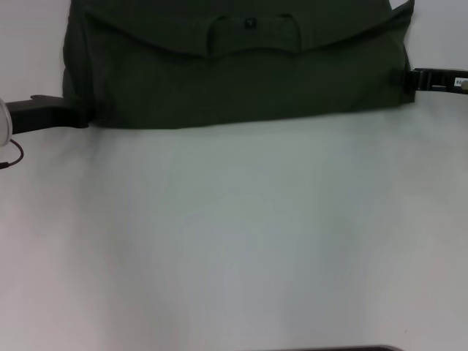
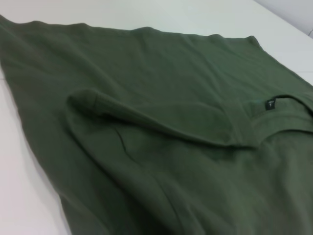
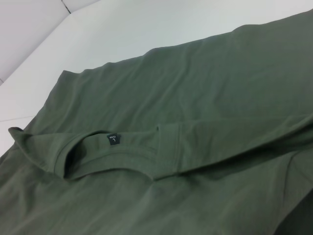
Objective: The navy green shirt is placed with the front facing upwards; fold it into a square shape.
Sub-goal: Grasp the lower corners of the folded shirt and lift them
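While the dark olive-green cotton T-shirt (image 1: pixel 241 80) lies folded across the far part of the white worktop (image 1: pixel 234 241), its plain green side faces up and no lettering shows. Its collar (image 1: pixel 252 33) with a small black neck tag (image 1: pixel 251 23) sits near the middle of the shirt, and a folded-over layer forms a curved edge across the cloth below it. In the head view the left gripper (image 1: pixel 73 113) reaches in at the shirt's near left corner, its black body touching the cloth edge; whether its fingers are open or closed cannot be told. The right gripper (image 1: pixel 409 79) meets the shirt's right edge, and its fingers' state cannot be told either. Both wrist views show the wrinkled green fabric (image 2: pixel 161 147) up close, the right one showing the neck opening (image 3: pixel 98 152) with its tag (image 3: pixel 113 139).
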